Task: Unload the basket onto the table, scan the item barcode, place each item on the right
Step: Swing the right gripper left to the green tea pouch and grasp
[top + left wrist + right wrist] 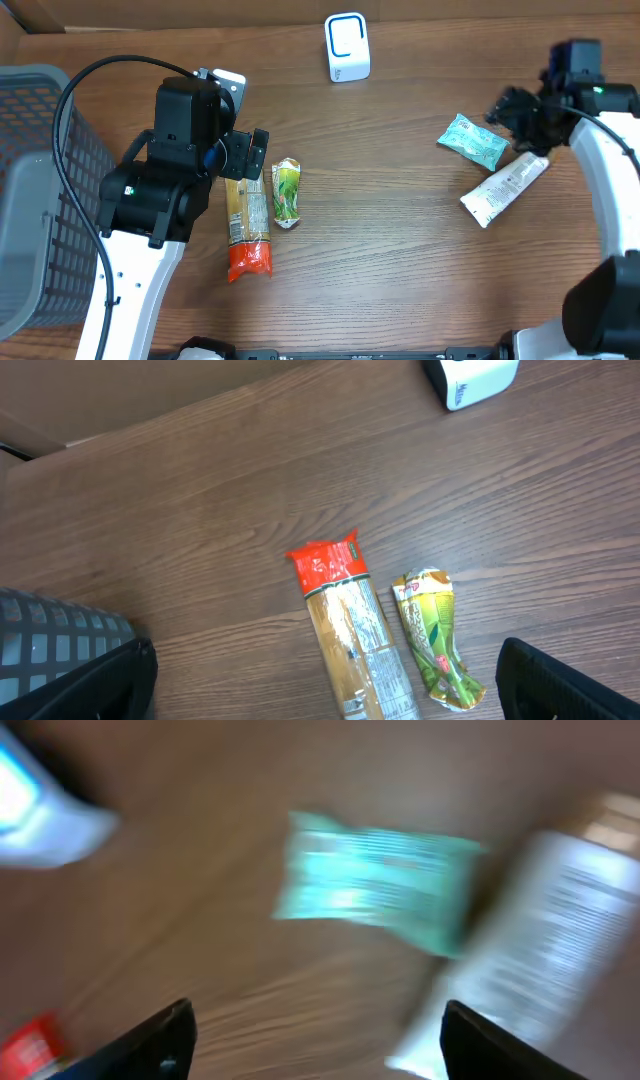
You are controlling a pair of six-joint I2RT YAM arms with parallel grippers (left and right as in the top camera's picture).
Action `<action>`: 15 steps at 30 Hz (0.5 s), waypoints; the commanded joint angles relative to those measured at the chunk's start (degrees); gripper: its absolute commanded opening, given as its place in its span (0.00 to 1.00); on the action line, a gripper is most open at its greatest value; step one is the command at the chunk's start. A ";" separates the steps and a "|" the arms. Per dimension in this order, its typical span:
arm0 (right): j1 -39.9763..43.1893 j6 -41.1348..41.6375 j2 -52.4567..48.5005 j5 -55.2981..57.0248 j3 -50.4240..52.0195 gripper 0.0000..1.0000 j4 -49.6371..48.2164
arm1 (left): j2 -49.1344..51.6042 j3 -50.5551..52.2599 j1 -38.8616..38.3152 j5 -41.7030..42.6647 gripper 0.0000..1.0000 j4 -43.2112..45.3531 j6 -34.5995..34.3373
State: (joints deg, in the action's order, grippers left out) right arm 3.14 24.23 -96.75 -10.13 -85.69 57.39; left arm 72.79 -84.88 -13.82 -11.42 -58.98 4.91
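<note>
Currently on table [400, 260]: white scanner [347, 47], stood at far edge, centre. Teal packet [472, 141] and white tube [504, 188] are laid just beside each other, right side, near right end effector [312, 1018]; its jaws are set apart, nothing held, view blurred. Pasta pack [247, 228] w/ red end and green pouch [286, 192] are laid side by side, left-centre. Left end effector [247, 153] is held wide, empty, over pasta pack. Grey basket [40, 180] is placed at left edge.

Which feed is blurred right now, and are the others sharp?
Right wrist view: heavily smeared, the teal packet and white tube show as blurred shapes, print unreadable. Left wrist view: sharp on the pasta pack and green pouch. Overhead view: sharp, evenly lit, no glare.
</note>
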 commanded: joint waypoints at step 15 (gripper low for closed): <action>-36.04 2.47 -16.81 -12.48 0.15 0.84 -19.39 | 0.28 -0.46 0.31 -0.59 1.00 0.07 0.90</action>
State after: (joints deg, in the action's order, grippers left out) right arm -30.79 24.49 -112.53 -22.06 -85.80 38.79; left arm 72.79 -84.88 -13.82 -11.44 -58.98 4.91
